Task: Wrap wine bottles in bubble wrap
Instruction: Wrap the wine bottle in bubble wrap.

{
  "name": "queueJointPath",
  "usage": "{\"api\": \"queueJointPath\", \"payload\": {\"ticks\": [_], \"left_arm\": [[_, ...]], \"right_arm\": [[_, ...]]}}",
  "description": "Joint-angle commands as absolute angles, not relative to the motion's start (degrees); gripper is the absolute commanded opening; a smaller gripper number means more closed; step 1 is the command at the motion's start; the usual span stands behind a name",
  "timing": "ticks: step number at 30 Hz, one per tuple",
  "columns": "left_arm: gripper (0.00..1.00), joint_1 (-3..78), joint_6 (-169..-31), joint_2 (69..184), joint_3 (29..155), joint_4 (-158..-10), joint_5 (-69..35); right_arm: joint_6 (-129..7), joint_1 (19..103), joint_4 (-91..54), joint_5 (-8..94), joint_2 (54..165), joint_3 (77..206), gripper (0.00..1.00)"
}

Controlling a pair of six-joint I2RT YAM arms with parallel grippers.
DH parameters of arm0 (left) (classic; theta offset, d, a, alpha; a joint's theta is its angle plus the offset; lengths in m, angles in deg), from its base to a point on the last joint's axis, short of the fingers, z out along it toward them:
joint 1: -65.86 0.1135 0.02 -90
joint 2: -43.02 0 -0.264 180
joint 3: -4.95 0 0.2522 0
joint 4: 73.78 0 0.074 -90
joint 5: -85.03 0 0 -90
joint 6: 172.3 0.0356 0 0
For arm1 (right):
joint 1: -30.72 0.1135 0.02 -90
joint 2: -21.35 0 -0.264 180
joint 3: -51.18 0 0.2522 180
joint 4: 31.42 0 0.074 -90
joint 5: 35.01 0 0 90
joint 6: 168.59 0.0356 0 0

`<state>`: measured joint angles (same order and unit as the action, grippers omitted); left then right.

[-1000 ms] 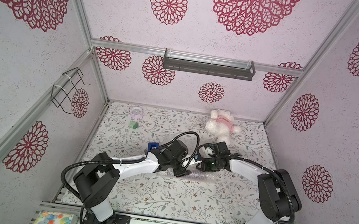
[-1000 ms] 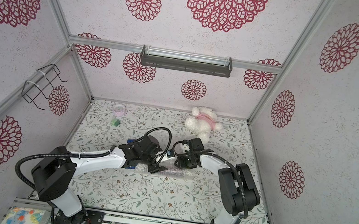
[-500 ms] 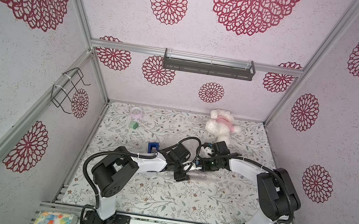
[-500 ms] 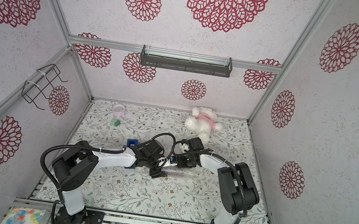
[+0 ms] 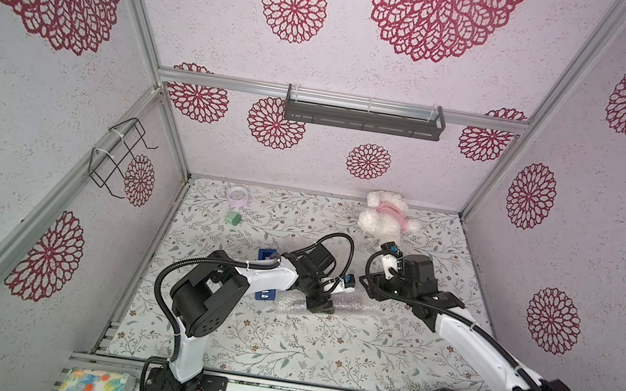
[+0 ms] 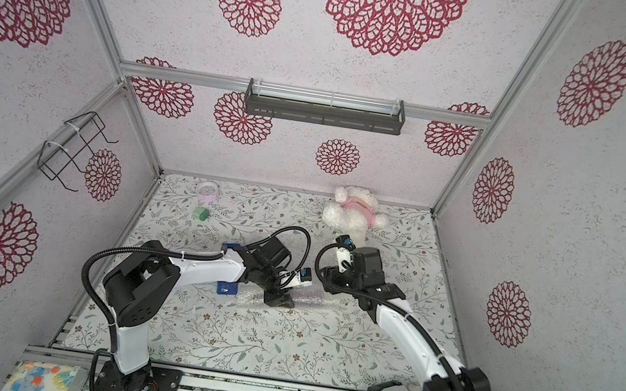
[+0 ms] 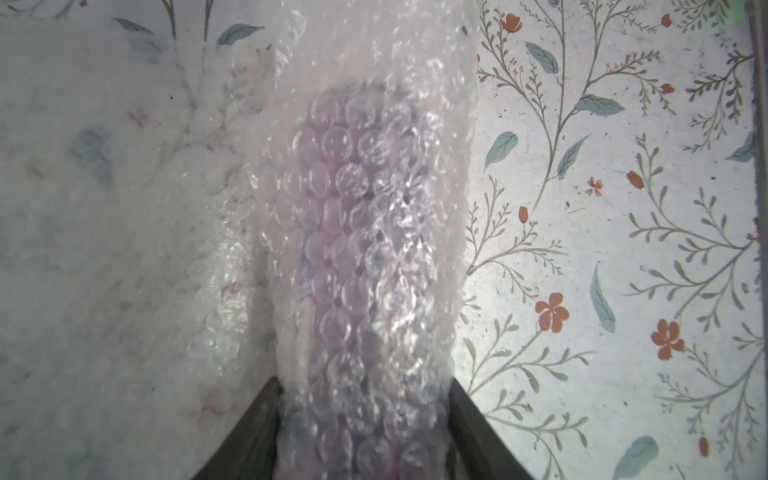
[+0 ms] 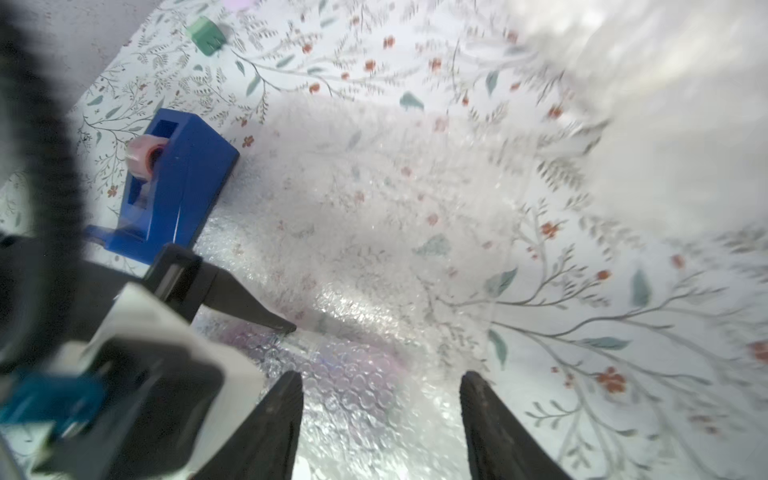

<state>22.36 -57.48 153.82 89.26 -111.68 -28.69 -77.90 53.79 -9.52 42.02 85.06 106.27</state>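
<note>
- bottle is lying on its side near the middle of the worktop, long axis running roughly along the front edge. Purple is showing through the bubbles, so at least one layer is covering it. Can't make out the cap or label.
- wrap is curling round the bottle. The rest is lying flat on the back-edge side, with its edge running up against the tape dispenser.
- left gripper is clamping the roll across the body, one finger pressing into the wrap on each side. My read: it's pinning the turn so the springy sheet isn't popping open and the bottle isn't rolling off.
- right gripper is hanging released over the roll toward its right end, fingers spread, only wrap showing below the gap. That view is blurring, so I can't tell whether the tips are touching the sheet.
- Progress, judging by the flat sheet left over: the rolling is only partway done and no tape is on.
- Next move is probably calling for the right side to be taking the free sheet or rolling the bundle on while the left is holding.
- Risks: the wrap is unwinding if the clamp goes, and the slick glass is sliding out of an open end.
- The dispenser is sitting just beside the roll's left end, handy for sealing.
</note>
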Motion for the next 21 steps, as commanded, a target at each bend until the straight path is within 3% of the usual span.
{"api": "queueJointPath", "payload": {"ticks": [1,9,21], "left_arm": [[0.4,23.62,-57.77,157.66,93.17,-120.87,-36.47],[0.4,26.72,-58.89,164.32,103.21,-133.45,-46.83],[0.38,29.47,-58.17,171.04,112.92,-146.83,-53.78]], "right_arm": [[-90.26,54.03,-12.36,45.92,77.71,103.53,0.63],[-110.43,64.91,-7.12,51.9,73.13,101.07,0.67],[-121.7,76.11,-6.57,56.53,89.04,102.89,0.78]]}}
